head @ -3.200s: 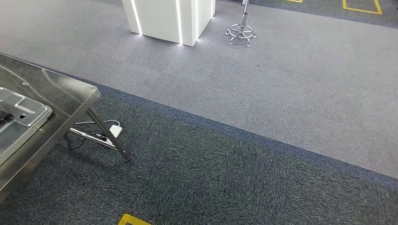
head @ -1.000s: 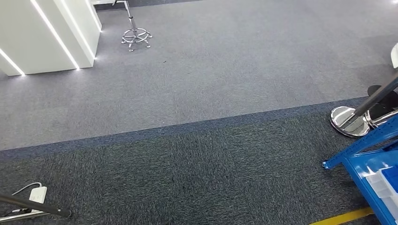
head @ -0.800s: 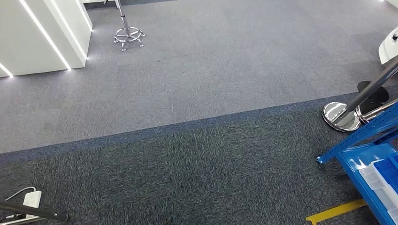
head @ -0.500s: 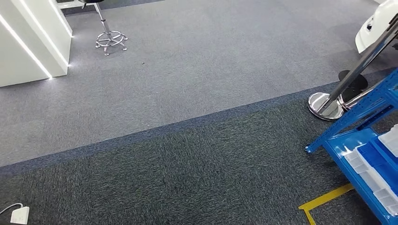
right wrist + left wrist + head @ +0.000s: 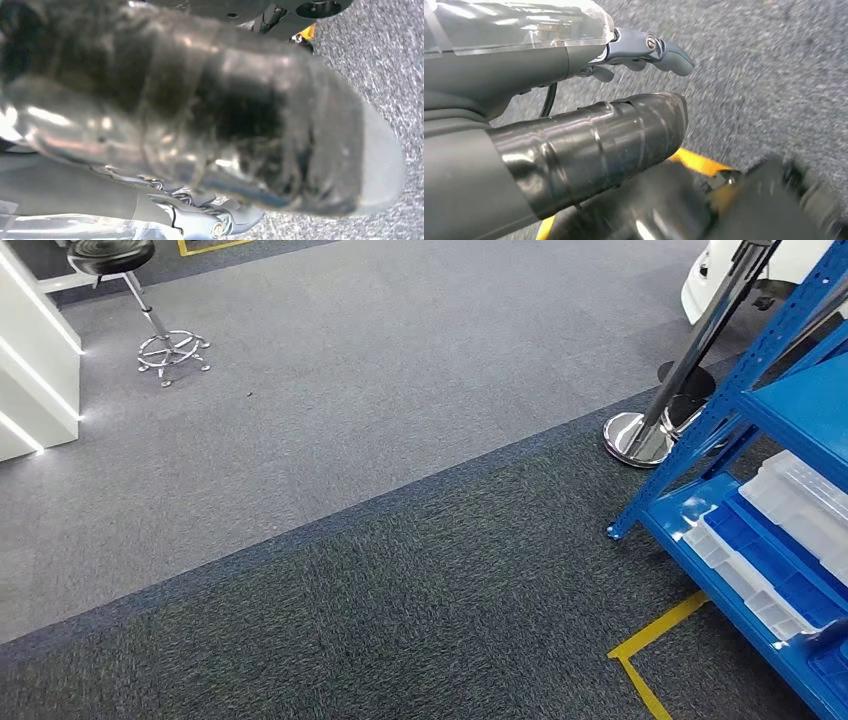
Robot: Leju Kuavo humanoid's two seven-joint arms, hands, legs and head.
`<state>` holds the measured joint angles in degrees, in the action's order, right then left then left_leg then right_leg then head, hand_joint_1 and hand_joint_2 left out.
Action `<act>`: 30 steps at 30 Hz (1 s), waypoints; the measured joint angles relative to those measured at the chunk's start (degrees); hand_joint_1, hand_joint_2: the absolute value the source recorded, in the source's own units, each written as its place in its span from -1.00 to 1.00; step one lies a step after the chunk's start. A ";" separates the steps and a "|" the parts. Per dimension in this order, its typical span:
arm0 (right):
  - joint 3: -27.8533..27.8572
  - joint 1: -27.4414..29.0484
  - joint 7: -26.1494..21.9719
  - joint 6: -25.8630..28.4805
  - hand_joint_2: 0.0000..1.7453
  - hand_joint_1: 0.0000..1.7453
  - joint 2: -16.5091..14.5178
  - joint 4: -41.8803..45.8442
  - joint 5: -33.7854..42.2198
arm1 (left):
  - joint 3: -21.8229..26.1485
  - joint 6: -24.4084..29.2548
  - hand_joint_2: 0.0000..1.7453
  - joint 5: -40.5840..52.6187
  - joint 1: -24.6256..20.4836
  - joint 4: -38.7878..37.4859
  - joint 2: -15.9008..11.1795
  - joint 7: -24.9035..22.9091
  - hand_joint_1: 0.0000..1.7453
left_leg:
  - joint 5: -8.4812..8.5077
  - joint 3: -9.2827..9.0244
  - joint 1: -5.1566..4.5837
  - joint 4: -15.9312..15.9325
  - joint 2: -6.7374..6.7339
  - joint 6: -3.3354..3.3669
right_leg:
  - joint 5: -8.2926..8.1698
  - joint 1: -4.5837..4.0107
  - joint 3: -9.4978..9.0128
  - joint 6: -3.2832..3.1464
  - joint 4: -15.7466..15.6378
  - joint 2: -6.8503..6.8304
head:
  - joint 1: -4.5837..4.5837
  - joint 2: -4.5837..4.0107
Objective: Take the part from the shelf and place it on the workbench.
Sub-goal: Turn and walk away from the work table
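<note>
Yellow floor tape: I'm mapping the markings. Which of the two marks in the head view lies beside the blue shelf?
The yellow tape corner on the dark carpet, just left of the blue shelf. The other yellow mark lies far off, near the black stool.

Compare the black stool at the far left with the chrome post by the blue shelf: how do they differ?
The black stool has a round dark seat on a thin stem with a spoked foot ring; the chrome post is a bare pole on a solid, shiny disc base. The stool stands on the light grey carpet, the post at the dark strip's edge, right beside the blue shelf. Both rise on metal stems.
</note>
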<state>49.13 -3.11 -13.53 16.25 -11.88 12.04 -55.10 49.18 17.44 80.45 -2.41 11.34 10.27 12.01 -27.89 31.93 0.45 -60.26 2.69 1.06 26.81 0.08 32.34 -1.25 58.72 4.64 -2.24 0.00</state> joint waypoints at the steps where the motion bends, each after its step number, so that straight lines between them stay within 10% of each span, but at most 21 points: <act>1: -0.01 -0.01 -0.01 0.03 -1.00 -1.00 -0.09 0.00 -0.06 | 0.05 0.01 -1.00 -0.04 -0.06 0.01 -0.07 0.18 -1.00 | 0.35 -0.61 -0.11 1.60 0.74 0.14 | -0.03 0.10 0.21 0.27 0.05 0.46 | -0.01 0.00; 5: -0.04 0.17 -0.03 0.09 -1.00 -1.00 -0.20 -0.07 -0.27 | 0.17 0.03 -1.00 -0.21 -0.29 0.00 -0.16 0.62 -1.00 | 1.02 -1.25 -0.01 3.29 -0.70 0.85 | 0.45 0.27 0.96 1.63 0.85 -0.12 | -0.07 0.00; 9: -0.11 0.00 -0.04 0.05 -1.00 -1.00 -0.21 -0.09 -0.72 | 0.41 0.01 -1.00 -0.28 -0.08 -0.01 -0.16 0.11 -1.00 | 1.23 -1.44 0.10 3.91 -3.57 1.52 | 6.69 0.54 6.50 2.47 12.51 -3.86 | -0.19 0.00; 11: -0.17 0.08 -0.03 -0.01 -1.00 -1.00 -0.20 -0.09 -0.90 | 0.62 0.01 -1.00 -0.28 -0.04 0.00 -0.14 -0.24 -1.00 | 1.01 -1.47 0.15 3.75 -5.00 1.40 | 6.43 0.94 7.39 2.92 14.56 -4.15 | -0.20 0.00; 15: -0.32 0.07 0.16 -0.12 -1.00 -1.00 -0.17 -0.09 -1.05 | 0.95 0.03 -1.00 -0.28 -0.13 -0.01 -0.04 -0.61 -1.00 | 0.18 -1.85 0.05 3.09 -7.17 0.31 | 0.53 1.00 0.75 2.77 1.92 -7.48 | -0.19 0.00; 18: -0.50 0.06 0.28 -0.33 -1.00 -1.00 -0.17 -0.09 -1.19 | 1.08 0.04 -1.00 -0.28 -0.39 -0.01 -0.01 -1.00 -1.00 | -0.20 -2.35 -0.15 2.97 -8.48 -0.73 | 0.35 0.54 0.27 1.61 0.17 -7.33 | -0.13 0.00; 21: -0.53 0.10 0.37 -0.53 -1.00 -1.00 -0.16 -0.09 -1.32 | 1.13 0.07 -1.00 -0.29 -0.68 0.00 0.01 -1.32 -1.00 | -2.49 -1.62 0.27 0.25 -6.48 -1.56 | 0.01 0.83 0.05 0.41 -0.34 -5.72 | -0.11 0.00; 25: -0.57 -0.04 0.43 -0.59 -1.00 -1.00 -0.16 -0.08 -1.43 | 1.17 0.09 -1.00 -0.42 -0.39 -0.01 0.04 -1.28 -1.00 | -8.70 4.66 0.48 -13.13 -3.32 -1.77 | -0.20 0.53 0.20 -0.39 -0.29 -3.19 | -0.06 0.00; 27: -0.58 0.01 0.44 -0.58 -1.00 -1.00 -0.16 -0.09 -1.43 | 1.18 0.09 -1.00 -0.43 -0.25 -0.01 0.07 -1.15 -1.00 | -6.51 4.54 0.47 -12.17 -3.02 -1.49 | -0.19 0.35 0.20 -0.39 -0.08 -1.61 | -0.05 0.00; 30: -0.60 -0.03 0.44 -0.58 -1.00 -1.00 -0.25 -0.09 -1.50 | 1.20 0.14 -1.00 -0.45 -0.17 -0.01 0.05 -1.07 -1.00 | -0.79 -0.20 0.50 -0.87 0.01 -0.57 | -0.17 0.19 0.25 -0.15 0.18 0.56 | -0.07 0.00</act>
<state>48.53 -3.14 -13.09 15.66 -12.12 11.95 -56.59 50.38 17.58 80.00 -2.58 11.33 10.32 10.95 -28.68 31.73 0.95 -61.13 2.70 0.49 26.63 0.27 32.60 -1.40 58.90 5.21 -2.31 0.00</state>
